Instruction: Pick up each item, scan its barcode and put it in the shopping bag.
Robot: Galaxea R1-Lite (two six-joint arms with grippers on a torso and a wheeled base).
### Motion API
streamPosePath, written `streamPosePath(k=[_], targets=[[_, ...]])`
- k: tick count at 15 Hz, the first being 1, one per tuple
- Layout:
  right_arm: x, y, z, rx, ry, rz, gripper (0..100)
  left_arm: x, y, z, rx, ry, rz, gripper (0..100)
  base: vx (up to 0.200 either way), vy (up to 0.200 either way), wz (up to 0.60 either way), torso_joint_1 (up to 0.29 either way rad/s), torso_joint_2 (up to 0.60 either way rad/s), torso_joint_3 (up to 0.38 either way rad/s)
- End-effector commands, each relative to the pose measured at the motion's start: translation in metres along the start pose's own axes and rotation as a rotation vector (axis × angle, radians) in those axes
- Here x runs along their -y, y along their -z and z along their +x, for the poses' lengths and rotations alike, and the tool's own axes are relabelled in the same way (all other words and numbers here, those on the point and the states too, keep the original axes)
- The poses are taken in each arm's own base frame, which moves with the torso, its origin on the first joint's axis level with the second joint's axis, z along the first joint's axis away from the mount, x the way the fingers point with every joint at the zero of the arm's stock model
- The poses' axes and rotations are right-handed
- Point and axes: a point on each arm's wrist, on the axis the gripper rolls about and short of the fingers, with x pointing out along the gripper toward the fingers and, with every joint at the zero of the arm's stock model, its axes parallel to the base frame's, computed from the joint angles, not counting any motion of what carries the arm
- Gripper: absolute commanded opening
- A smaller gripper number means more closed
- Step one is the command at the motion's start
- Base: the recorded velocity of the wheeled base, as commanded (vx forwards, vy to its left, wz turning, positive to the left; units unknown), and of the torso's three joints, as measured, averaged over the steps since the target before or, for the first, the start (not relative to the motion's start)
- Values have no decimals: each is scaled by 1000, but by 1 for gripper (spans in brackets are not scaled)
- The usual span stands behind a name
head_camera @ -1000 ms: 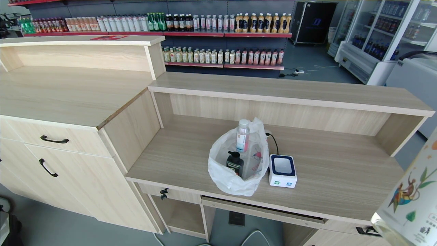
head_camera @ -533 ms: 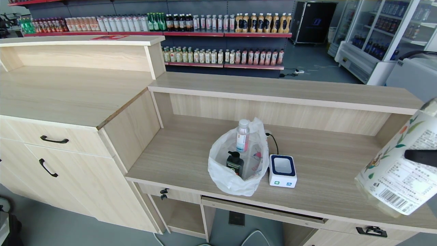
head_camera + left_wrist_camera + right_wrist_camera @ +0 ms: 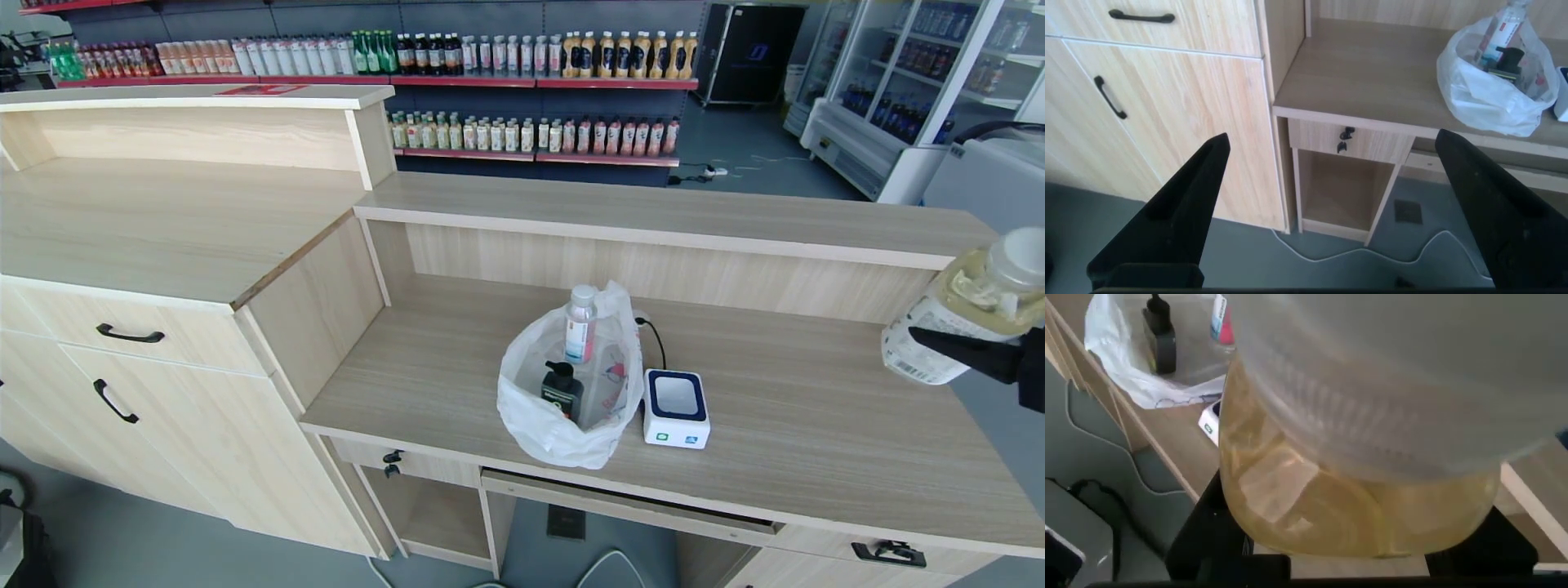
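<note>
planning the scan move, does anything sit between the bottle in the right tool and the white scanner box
Nothing visible does. The clear bottle of yellow liquid held by the right tool has only bare wooden counter between it and the small white square scanner; the white plastic shopping bag sits beyond it.

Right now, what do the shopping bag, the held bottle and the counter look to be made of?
The shopping bag looks like thin whitish plastic film: half see-through, crinkled and slumped. The bottle is probably clear, glossy plastic, with yellowish liquid showing through, a printed label and a pale cap. The counter is matt light wood-grain board, likely laminate rather than solid wood.
</note>
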Motion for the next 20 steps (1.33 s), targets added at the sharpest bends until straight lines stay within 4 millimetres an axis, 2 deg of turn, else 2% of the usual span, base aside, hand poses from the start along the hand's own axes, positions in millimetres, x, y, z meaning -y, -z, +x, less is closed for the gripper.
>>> streamPosePath(k=[1, 2, 6, 10, 11, 15, 18, 20], targets=[[1, 44, 18, -91, 1, -52, 0, 0, 0, 0, 0, 0, 0, 100, 0, 0, 0, 0, 0, 0], [8, 57, 28, -79, 41, -171, 0, 0, 0, 0, 0, 0, 0, 100, 0, 0, 0, 0, 0, 0], [25, 77, 54, -29, 142, -449, 0, 0, 0, 0, 0, 0, 0, 100, 0, 0, 0, 0, 0, 0], [26, 92, 70, 48, 85, -572, 0, 0, 0, 0, 0, 0, 0, 100, 0, 0, 150, 1, 1, 2], [29, 96, 75, 64, 106, -669, 0, 0, 0, 0, 0, 0, 0, 100, 0, 0, 600, 2, 2, -2], [22, 110, 98, 127, 98, -710, 0, 0, 0, 0, 0, 0, 0, 100, 0, 0, 600, 2, 2, 1], [10, 128, 110, 208, -2, -674, 0, 0, 0, 0, 0, 0, 0, 100, 0, 0, 0, 0, 0, 0], [5, 137, 116, 242, -36, -708, 0, 0, 0, 0, 0, 0, 0, 100, 0, 0, 0, 0, 0, 0]])
